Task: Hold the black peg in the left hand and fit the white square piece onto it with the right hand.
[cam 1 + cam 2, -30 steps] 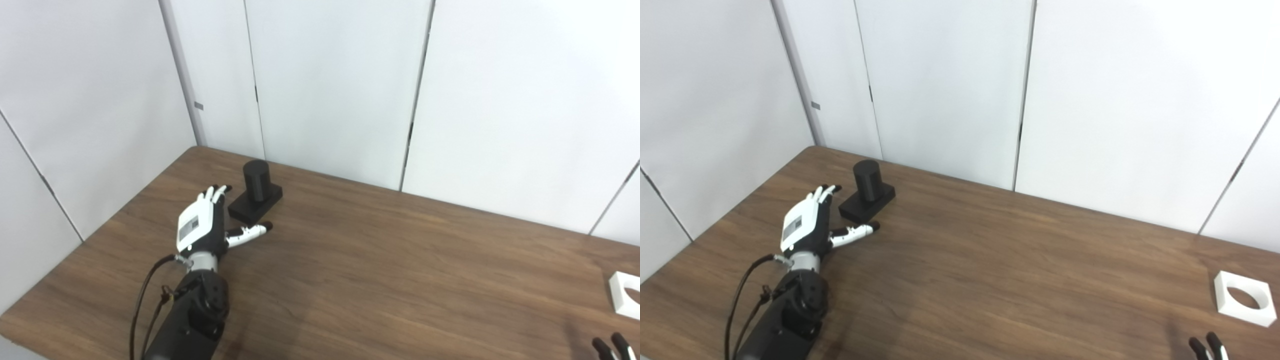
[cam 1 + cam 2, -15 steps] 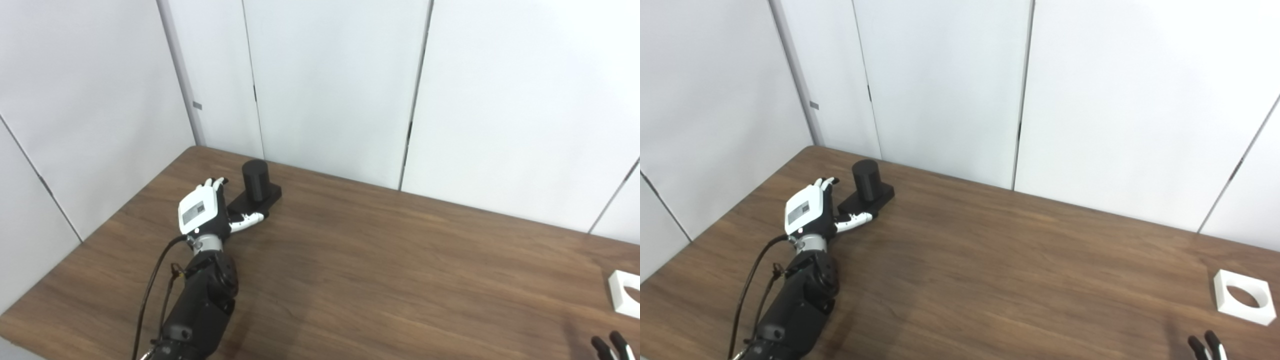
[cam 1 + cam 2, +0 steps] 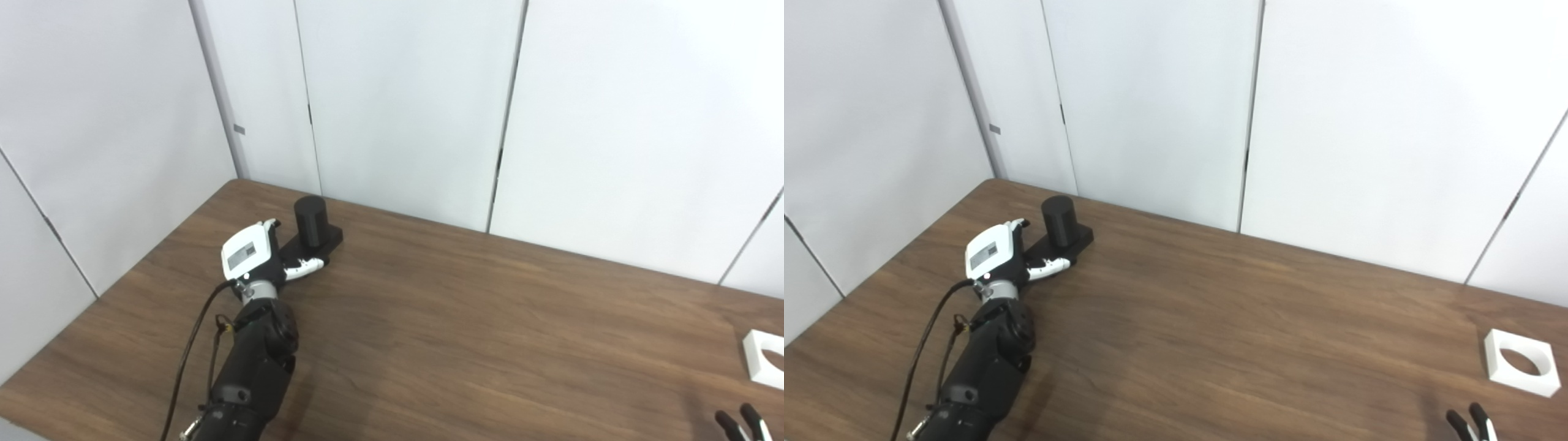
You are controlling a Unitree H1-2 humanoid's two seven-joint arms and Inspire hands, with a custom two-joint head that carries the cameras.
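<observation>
At about ten o'clock on the table [image 3: 465, 318], near the far left corner, the black peg [image 3: 311, 222] is standing upright on its flat square base, and the left hand [image 3: 254, 260] is lying against the near left side of that base, its fingers spread round it and its thumb [image 3: 304, 267] reaching along the near edge. The hand is looking open, or at most loosely cupped, and I cannot tell whether it is gripping anything yet. To do this step well, I judge the fingers should be closing on the base from both sides, keeping low so the round post is staying free and vertical for the fitting. Squeezing off-centre could be tipping or sliding the peg toward the wall. Over at four o'clock, near the right edge, the white square piece [image 3: 1521, 362] is lying flat with its round hole facing up, well apart from the peg. Only the fingertips of the right hand [image 3: 1471, 424] are showing at the bottom edge, near the piece but not touching it; whether that hand is open cannot be told.
</observation>
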